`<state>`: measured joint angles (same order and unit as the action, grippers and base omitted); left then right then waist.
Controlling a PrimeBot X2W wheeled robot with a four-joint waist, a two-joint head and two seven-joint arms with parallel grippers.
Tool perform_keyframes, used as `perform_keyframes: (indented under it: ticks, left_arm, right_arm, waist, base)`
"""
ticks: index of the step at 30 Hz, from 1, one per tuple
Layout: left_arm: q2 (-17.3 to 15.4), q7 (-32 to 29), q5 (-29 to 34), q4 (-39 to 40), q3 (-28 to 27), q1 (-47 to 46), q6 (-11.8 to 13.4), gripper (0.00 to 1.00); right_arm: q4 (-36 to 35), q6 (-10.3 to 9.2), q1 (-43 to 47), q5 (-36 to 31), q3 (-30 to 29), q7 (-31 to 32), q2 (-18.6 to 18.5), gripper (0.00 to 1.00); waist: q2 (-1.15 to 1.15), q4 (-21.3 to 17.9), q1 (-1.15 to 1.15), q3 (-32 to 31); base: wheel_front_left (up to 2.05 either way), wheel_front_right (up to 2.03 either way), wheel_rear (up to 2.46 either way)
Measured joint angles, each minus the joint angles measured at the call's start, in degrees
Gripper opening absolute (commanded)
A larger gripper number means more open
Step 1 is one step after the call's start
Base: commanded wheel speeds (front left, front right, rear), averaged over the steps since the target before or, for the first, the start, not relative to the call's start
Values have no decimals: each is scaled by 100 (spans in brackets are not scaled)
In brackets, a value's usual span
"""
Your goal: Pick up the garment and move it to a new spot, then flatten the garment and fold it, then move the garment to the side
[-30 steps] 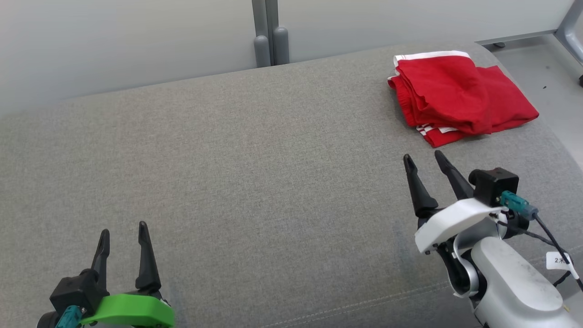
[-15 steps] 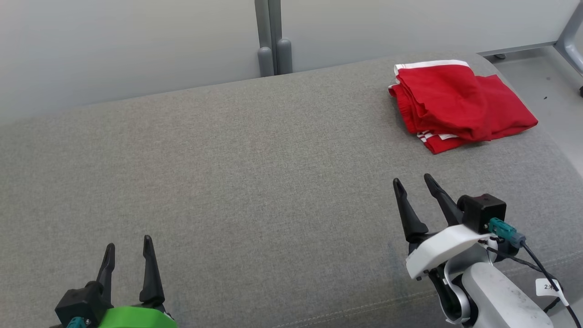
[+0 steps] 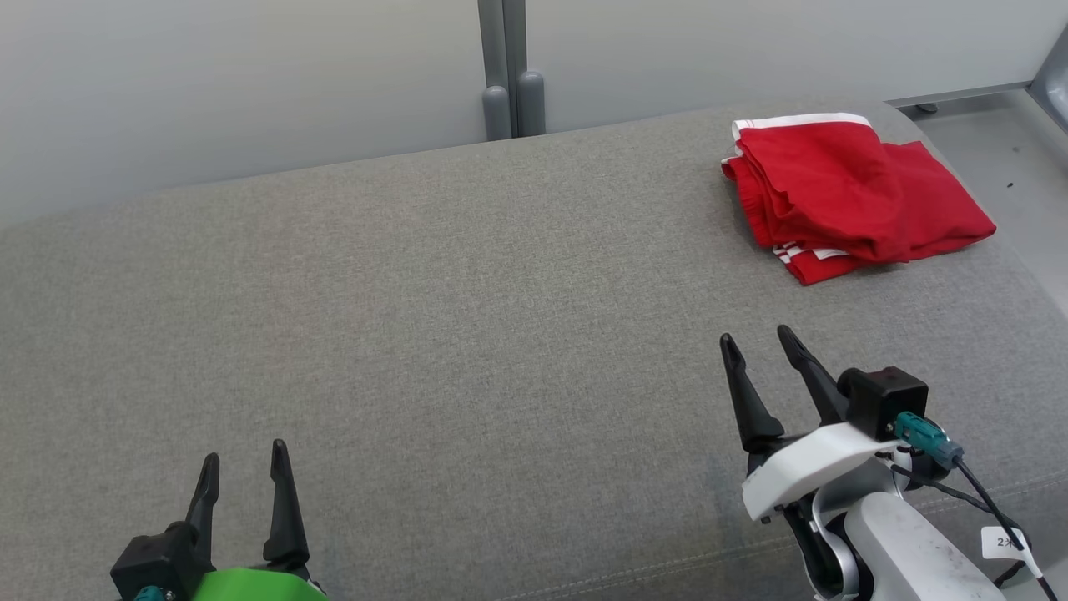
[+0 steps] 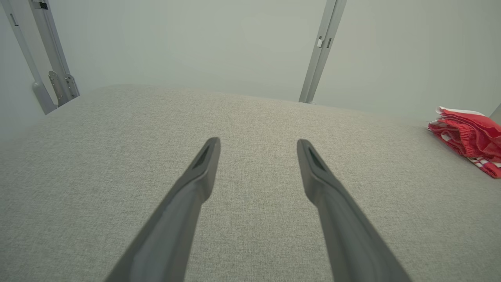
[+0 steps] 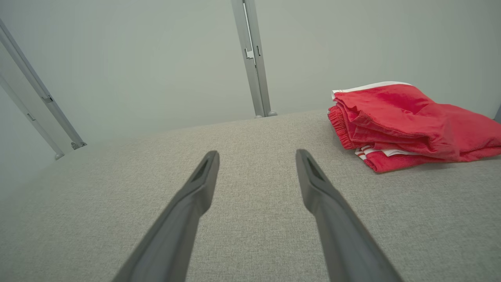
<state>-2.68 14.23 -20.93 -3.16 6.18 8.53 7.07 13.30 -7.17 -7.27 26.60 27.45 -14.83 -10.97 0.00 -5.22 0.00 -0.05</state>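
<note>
The garment (image 3: 851, 196) is a red piece with white stripes and a white band, folded into a compact stack at the far right of the grey fabric surface (image 3: 467, 317). It also sits at the right edge of the left wrist view (image 4: 469, 137) and at the upper right of the right wrist view (image 5: 407, 121). My right gripper (image 3: 758, 340) hovers open in front of the garment and a little to its left, well apart from it, nothing between its fingers. Near the front left edge my left gripper (image 3: 244, 455) stands open and empty too.
A pale wall with a grey vertical post (image 3: 509, 75) runs behind the surface. Bare floor and a grey metal frame leg (image 3: 1051, 75) lie past the right end. The surface curves down at its right side, close to the garment.
The head camera has tilted, so the whole scene sits lower in the picture. My right gripper has drawn back from the garment toward me. The garment lies still.
</note>
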Motion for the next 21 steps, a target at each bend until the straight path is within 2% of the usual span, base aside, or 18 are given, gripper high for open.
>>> perform_keyframes:
  ticks: [21]
  left_arm:
    - [-1,1,11,-3,119,1,0,100]
  right_arm:
    - [-111,-1,194,-199,-187,0,76,100]
  waist:
    - [0,35,0,32]
  base:
    - [0,0,0]
